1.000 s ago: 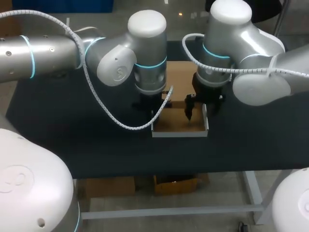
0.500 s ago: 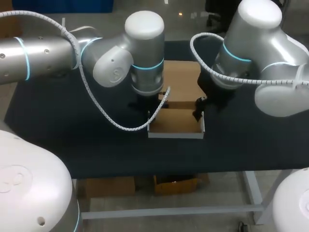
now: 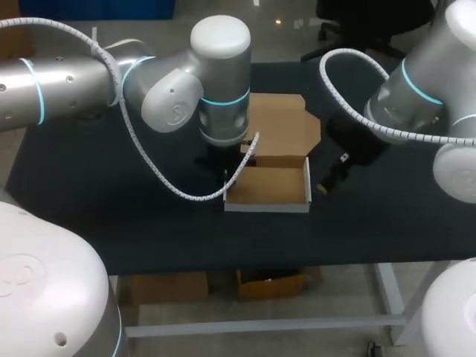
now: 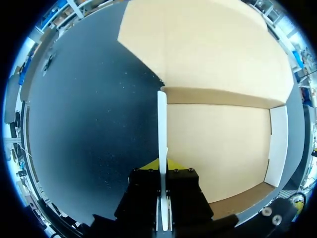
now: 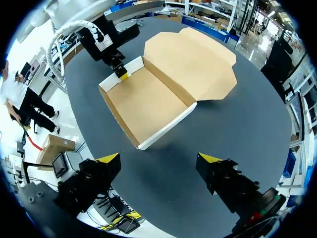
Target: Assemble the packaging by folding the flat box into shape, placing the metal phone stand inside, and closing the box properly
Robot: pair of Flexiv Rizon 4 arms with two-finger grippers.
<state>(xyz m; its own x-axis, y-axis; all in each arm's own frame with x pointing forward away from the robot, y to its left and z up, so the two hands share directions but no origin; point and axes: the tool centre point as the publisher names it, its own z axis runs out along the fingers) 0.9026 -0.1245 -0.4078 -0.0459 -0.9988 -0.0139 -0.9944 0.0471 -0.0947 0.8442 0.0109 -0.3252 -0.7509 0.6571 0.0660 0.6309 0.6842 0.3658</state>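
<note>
While my left hand [image 4: 162, 166] is clenched on the box's [image 3: 268, 186] left side wall [image 4: 162, 124], pinching the upright board from both sides, the tray sits folded into shape on the bench [image 3: 111, 208]. Its lid [image 3: 282, 126] lies flat and open beyond the tray's far wall. My right hand [image 5: 159, 158] hangs off to the box's right, fingers spread and holding nothing. I cannot find the phone stand anywhere around the box.

The risk I see is that pinched wall. If I move the left arm without letting go, the light box will likely drag or the wall crease. If I let go carelessly, the wall may spring outward. Bringing the right hand back low could knock the box's right wall.
</note>
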